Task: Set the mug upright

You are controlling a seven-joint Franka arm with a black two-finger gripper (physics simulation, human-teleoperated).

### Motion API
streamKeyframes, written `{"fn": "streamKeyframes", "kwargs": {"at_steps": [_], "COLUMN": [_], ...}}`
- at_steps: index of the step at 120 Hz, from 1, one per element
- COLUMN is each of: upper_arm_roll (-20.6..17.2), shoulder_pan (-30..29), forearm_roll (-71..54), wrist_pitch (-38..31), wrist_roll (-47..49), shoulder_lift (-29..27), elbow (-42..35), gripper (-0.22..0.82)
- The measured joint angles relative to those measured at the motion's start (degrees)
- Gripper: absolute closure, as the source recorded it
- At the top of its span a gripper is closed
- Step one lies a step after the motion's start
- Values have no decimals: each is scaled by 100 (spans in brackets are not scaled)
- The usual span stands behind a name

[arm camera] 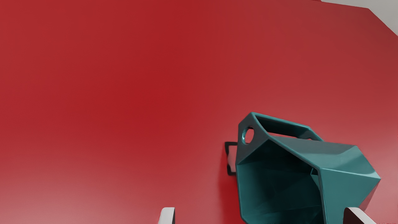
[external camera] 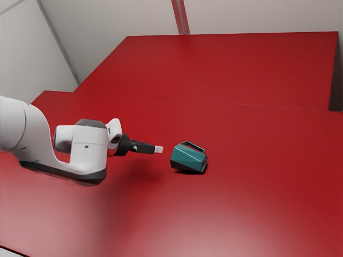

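The white, rounded 7-joint arm [external camera: 86, 155] enters from the exterior view's left. Its slim black 2-finger gripper [external camera: 159, 150] points toward the exterior view's right, the 2 pale-tipped fingers [arm camera: 167, 216] set wide apart.

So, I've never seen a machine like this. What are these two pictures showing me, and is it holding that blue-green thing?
The white machine is a robot arm, ending in a black gripper, a sort of two-fingered hand. The exterior view is taken from beside the arm. The wrist view comes from a camera on the hand itself, so its own fingertips show at the bottom edge.

On the red table lies a mug, tipped on its side; the wrist view looks into its open mouth and shows its handle. Nothing is held: the fingers stand apart, not closed on the mug.
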State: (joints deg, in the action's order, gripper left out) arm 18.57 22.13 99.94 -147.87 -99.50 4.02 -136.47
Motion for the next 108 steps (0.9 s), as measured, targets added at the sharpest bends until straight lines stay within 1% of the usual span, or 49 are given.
{"fn": "streamKeyframes", "kwargs": {"at_steps": [31, 48, 71, 88, 108], "upper_arm_roll": [-31, -46, -51, -172, -187], "shoulder_pan": [292, 319, 451, 497, 673], "forearm_roll": [497, 577, 647, 721, 821], "wrist_pitch": [-67, -84, -90, -100, -121], "wrist_roll": [-306, -425, -548, -617, -680], "shoulder_lift": [204, 231, 487, 457, 474], "elbow": [74, 145, 376, 352, 284], "gripper": [2, 2, 2, 4, 7]}}
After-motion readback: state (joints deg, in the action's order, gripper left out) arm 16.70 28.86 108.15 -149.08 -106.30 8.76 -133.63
